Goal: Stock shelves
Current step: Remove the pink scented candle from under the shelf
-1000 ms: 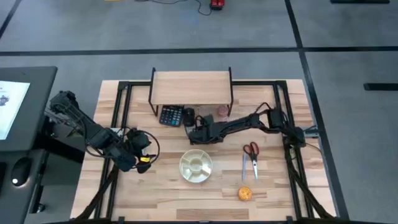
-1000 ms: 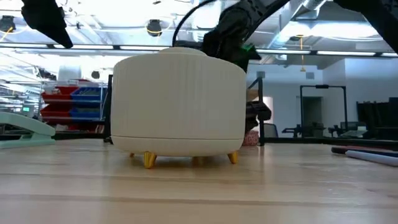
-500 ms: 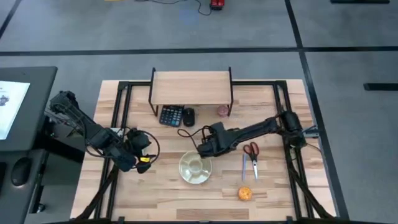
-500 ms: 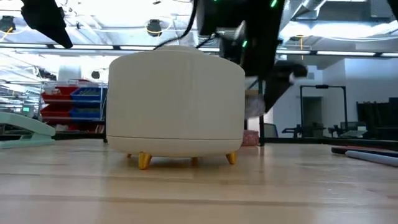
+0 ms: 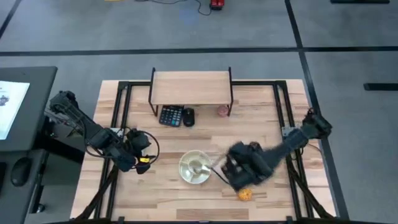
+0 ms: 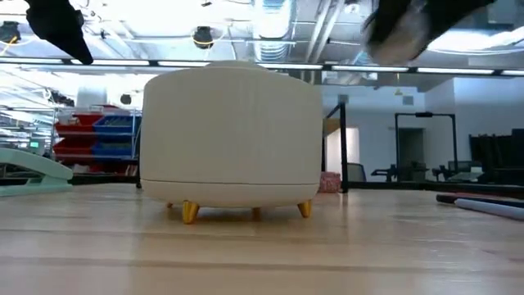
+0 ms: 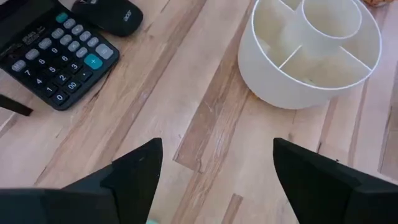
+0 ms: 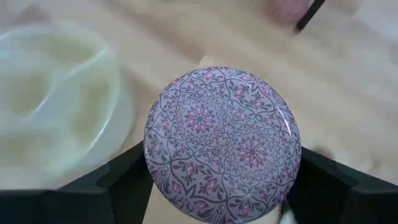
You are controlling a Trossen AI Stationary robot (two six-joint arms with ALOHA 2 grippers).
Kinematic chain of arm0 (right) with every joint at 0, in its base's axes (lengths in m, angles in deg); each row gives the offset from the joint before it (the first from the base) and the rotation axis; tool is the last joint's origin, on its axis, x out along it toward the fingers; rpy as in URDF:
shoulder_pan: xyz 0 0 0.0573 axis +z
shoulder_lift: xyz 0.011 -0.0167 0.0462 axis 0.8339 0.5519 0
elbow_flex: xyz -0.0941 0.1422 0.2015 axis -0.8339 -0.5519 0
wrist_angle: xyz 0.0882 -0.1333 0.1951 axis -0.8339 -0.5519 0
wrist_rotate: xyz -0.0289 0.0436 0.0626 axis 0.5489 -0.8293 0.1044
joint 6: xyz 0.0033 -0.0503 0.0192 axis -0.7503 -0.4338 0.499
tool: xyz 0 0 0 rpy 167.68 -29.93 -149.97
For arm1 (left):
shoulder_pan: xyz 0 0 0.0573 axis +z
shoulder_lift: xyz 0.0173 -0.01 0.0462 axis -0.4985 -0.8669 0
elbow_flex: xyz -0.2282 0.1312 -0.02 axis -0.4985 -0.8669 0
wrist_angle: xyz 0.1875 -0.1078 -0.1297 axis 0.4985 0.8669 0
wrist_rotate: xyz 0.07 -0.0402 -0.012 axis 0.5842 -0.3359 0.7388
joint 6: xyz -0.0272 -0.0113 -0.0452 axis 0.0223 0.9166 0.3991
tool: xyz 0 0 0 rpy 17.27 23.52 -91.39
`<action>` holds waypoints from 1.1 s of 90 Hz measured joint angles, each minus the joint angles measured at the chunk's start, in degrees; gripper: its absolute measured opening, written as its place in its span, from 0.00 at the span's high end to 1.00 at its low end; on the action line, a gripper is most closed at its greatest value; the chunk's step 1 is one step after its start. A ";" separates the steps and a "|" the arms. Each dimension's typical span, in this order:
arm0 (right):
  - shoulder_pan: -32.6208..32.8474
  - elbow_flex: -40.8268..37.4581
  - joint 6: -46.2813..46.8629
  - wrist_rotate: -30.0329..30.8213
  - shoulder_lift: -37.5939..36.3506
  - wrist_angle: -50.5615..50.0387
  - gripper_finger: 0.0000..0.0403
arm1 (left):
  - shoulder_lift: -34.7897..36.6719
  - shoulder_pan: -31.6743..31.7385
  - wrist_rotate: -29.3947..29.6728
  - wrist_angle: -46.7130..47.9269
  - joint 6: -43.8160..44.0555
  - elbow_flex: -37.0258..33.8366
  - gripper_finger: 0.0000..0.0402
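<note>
The right gripper (image 8: 219, 186) hung over the table just right of the divided white bowl (image 5: 195, 167), its fingers clamped on a round tin with a purple patterned lid (image 8: 222, 143). The left gripper (image 7: 214, 168) waited with jaws wide at the frame's left-centre. The riser shelf (image 5: 191, 86) stood at upper centre, above a calculator (image 5: 170, 116).

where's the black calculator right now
High view: the black calculator lies on the table under the front edge of the light-wood riser shelf, beside the black mouse.
</note>
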 joint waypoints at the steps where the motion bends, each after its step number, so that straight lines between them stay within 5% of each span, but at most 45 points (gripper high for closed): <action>1: 0.90 0.00 0.94 -0.18 -0.03 -0.02 0.29 | 0.00 0.01 0.01 0.00 0.05 -0.01 0.30; 35: 24.62 -0.02 39.16 -14.69 7.72 -5.29 0.29 | -0.02 0.00 0.50 -0.60 2.19 -0.01 0.30; 46: 28.43 -0.05 39.81 -20.93 11.41 -2.74 0.29 | -0.02 0.00 0.63 -0.94 2.20 -0.01 0.30; 99: 30.29 -1.60 38.25 -22.03 22.55 5.21 0.29 | -0.07 0.61 0.66 -0.61 3.56 -0.01 0.30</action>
